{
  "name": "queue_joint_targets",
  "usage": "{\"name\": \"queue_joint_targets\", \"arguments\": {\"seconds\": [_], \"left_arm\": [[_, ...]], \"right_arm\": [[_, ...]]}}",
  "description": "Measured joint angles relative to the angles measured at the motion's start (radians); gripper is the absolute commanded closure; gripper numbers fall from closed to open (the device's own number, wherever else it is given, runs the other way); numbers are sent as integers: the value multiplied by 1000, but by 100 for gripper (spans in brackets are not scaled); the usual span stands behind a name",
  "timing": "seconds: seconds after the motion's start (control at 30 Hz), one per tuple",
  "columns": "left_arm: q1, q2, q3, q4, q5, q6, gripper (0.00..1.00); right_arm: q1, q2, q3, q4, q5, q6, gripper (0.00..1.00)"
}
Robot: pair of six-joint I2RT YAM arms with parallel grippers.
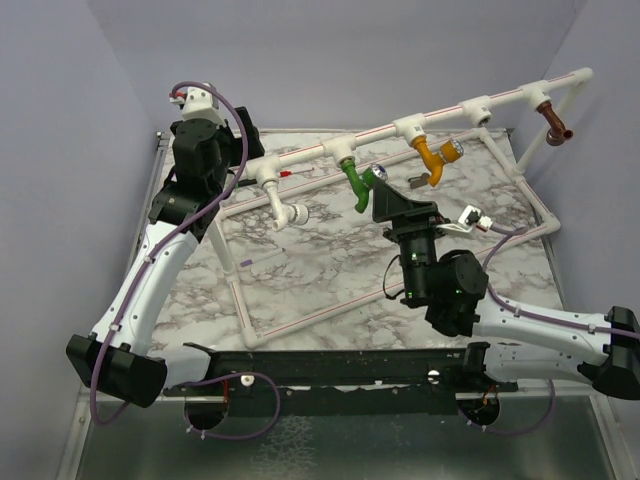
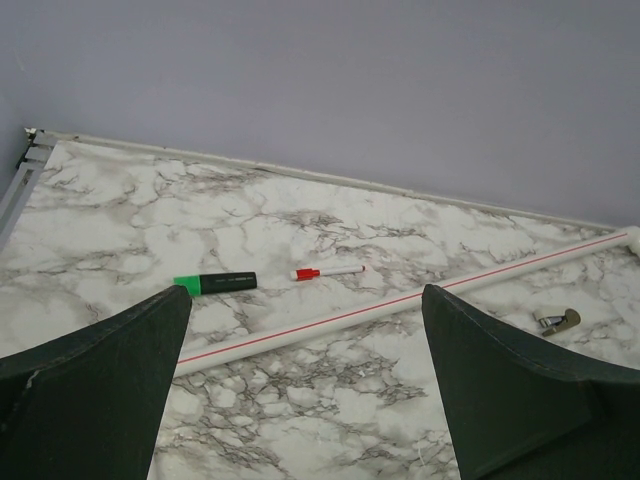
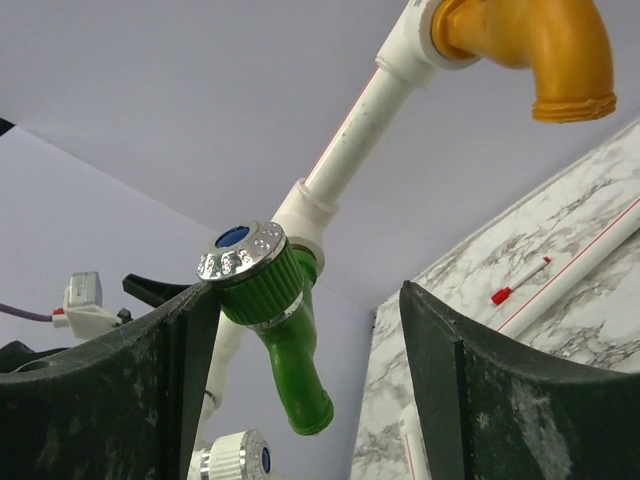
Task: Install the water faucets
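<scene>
Black fingers of the right gripper [image 3: 305, 300] are standing spread either side of the green faucet [image 3: 285, 350], pinching nothing; its chrome cap is resting against one finger. The left gripper [image 2: 305, 300] is gaping wide and empty above the marble table [image 2: 330, 230]. Four taps are hanging from the raised white pipe [image 1: 440, 115]: the white faucet [image 1: 283, 203], the green one, the orange-yellow faucet [image 1: 432, 158], and the brown faucet [image 1: 553, 122] farthest off. One fitting [image 1: 480, 108] between the last two is looking unfilled, so the job is seeming nearly done.

White faucet [image 1: 283, 205], green faucet [image 1: 362, 185], yellow faucet [image 1: 430, 157], brown faucet [image 1: 553, 122], all fitted along the pipe [image 1: 445, 112]. Green's spout points down, silver cap on top.
</scene>
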Motion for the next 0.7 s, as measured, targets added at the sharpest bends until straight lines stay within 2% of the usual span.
{"name": "queue_joint_targets", "arguments": {"seconds": [0.33,0.5,0.7], "left_arm": [[0,0,0,0,0,0,1],[0,0,0,0,0,0,1],[0,0,0,0,0,0,1]], "right_arm": [[-5,-4,-3,29,-71,-174,25],[-7,-17,72,-75,-185,-303,25],[-7,-116,129,-164,-280,-436,25]]}}
